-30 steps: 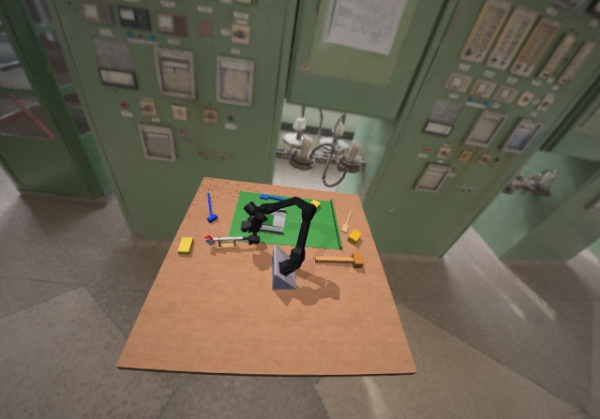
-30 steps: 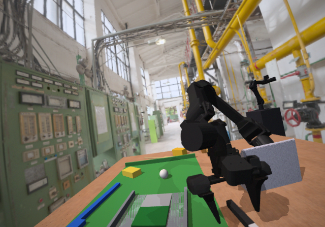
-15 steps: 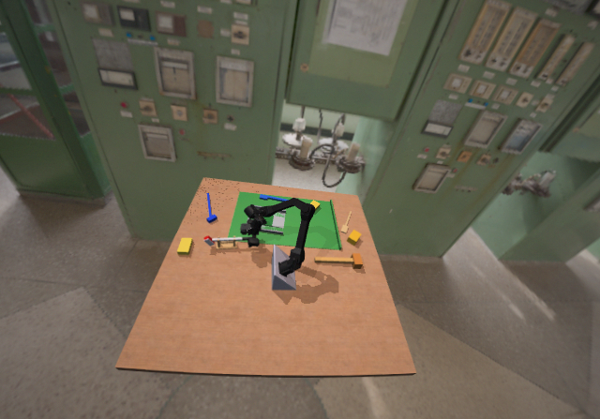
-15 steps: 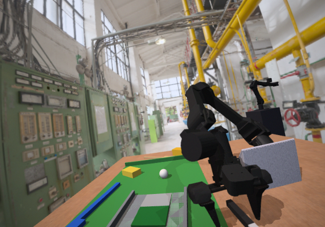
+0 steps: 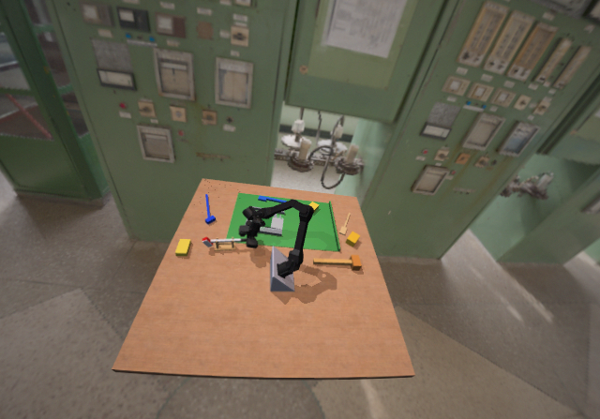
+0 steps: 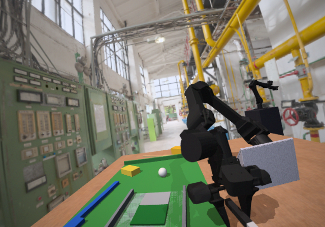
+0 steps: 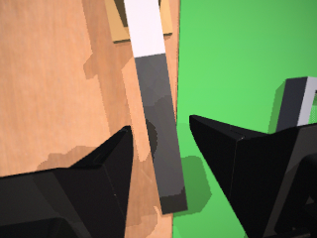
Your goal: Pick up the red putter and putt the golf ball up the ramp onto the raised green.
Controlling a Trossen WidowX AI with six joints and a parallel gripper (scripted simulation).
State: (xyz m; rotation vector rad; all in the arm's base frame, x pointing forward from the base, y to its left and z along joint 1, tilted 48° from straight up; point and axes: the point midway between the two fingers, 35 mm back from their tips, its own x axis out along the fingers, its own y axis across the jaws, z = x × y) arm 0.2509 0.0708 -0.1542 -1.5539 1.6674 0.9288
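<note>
The red-headed putter with its white shaft and dark grey grip (image 7: 160, 144) lies propped on a small wooden rest (image 5: 224, 246), presumably so the grip clears the wooden tabletop (image 5: 232, 327) for grasping. The black parallel-jaw tool (image 7: 160, 149) straddles the grip, half-closed, gaps showing on both sides. The white golf ball (image 6: 162, 172) sits on the green mat (image 6: 155, 182), far from the tool.

pincer (image 7: 160, 144) half-closed, gaps remain | straddles putter grip (image 7: 160, 129)

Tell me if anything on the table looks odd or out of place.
Nothing stands out. The putter lies flat along the mat's edge, between the half-closed gripper's fingers, which don't yet touch it. The ball sits on the mat.
</note>
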